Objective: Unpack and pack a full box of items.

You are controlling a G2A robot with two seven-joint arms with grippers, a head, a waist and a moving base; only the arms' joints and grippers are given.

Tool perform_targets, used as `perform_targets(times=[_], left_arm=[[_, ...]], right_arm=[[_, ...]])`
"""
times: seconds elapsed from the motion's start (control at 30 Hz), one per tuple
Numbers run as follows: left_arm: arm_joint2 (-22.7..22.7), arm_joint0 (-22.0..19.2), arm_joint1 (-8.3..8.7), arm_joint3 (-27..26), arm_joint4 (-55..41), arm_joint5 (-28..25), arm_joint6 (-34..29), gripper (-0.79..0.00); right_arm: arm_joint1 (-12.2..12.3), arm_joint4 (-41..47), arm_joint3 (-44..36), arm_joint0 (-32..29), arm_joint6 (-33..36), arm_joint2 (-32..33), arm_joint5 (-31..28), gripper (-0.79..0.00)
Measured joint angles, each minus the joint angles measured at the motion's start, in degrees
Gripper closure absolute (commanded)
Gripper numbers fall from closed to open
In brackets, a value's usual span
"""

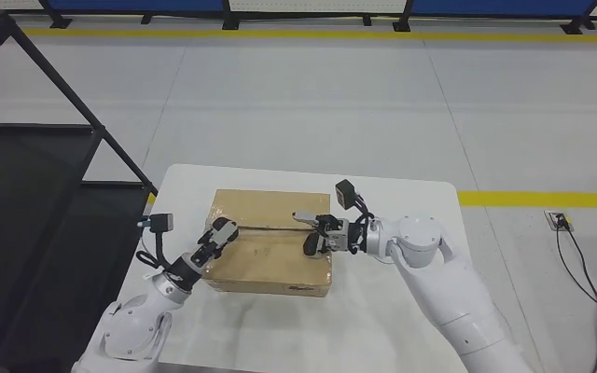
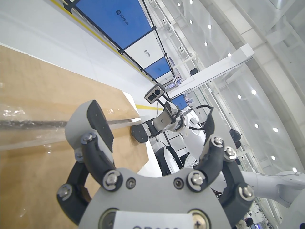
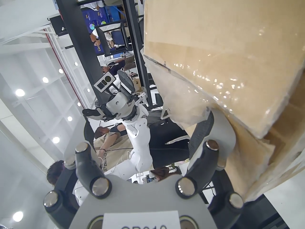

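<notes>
The left gripper [image 1: 221, 235] hung over the left end of the cardboard box [image 1: 270, 266], fingers spread wide, one pad just above the taped seam [image 1: 270, 227]. The box lay closed on the white table [image 1: 392, 317]. The right gripper [image 1: 309, 231], likewise spread, straddled the seam at the box's right end.
</notes>
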Motion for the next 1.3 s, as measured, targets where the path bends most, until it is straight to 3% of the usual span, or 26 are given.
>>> perform_targets(times=[0.23, 0.47, 0.53, 0.6, 0.63, 0.7, 0.8, 0.93, 1.0, 1.07, 1.13, 1.17, 1.3], left_arm=[[0.23, 0.13, 0.01, -0.28, 0.17, -0.02, 0.15, -0.785], [0.14, 0.14, 0.04, -0.54, 0.81, -0.27, 0.73, -0.785], [0.1, 0.24, 0.06, -0.55, 0.64, -0.34, 0.63, -0.785], [0.08, 0.28, 0.08, -0.57, 0.4, -0.34, 0.47, -0.785], [0.06, 0.29, 0.09, -0.59, 0.31, -0.39, 0.42, -0.785], [0.02, 0.31, 0.11, -0.68, 0.19, -0.51, 0.28, -0.785], [-0.06, 0.38, 0.15, -0.81, -0.09, -0.67, 0.07, -0.785], [-0.09, 0.43, 0.18, -0.84, -0.37, -0.79, -0.18, -0.785], [-0.09, 0.43, 0.2, -0.8, -0.51, -0.88, -0.31, -0.785], [-0.08, 0.47, 0.22, -0.8, -0.62, -0.99, -0.45, -0.785], [-0.11, 0.53, 0.24, -0.81, -0.69, -1.08, -0.54, -0.785], [-0.14, 0.57, 0.25, -0.81, -0.77, -1.15, -0.62, -0.785], [-0.26, 0.58, 0.31, -0.54, -0.98, -1.23, -0.9, -0.785]], right_arm=[[-0.01, -0.4, -0.03, -0.02, -1.78, -0.63, 1.68, -0.785], [0.77, 0.55, -2.59, -2.13, -0.06, 1.4, -0.83, -0.785], [1.05, 0.36, -3.56, -2.86, 0.03, 1.99, -0.49, -0.674], [1.29, 0.02, -4.41, -3.49, -0.3, 2.37, 0.68, -0.428], [1.37, -0.15, -4.73, -3.63, -0.39, 2.42, 1.36, -0.409], [1.53, -0.46, -5.32, -3.77, 0.02, 2.38, 2.93, -0.422], [1.72, -0.67, -5.85, -3.9, -0.05, 2.47, 4.25, -0.505], [1.9, -0.92, -6.59, -4.14, -0.69, 2.43, 5.9, -0.477], [1.97, -1.02, -6.71, -4.1, -0.79, 2.28, 6.93, -0.505], [2.02, -1.2, -6.57, -3.84, -0.79, 2.02, 8.14, -0.585], [2.09, -1.94, -6.71, -3.67, -0.85, 1.67, 8.6, -0.745], [2.19, -2.78, -7.17, -3.76, -1.04, 1.49, 8.51, -0.785], [2.9, -3.81, -10.53, -6.09, -1.87, 3.15, 6.67, -0.785]])
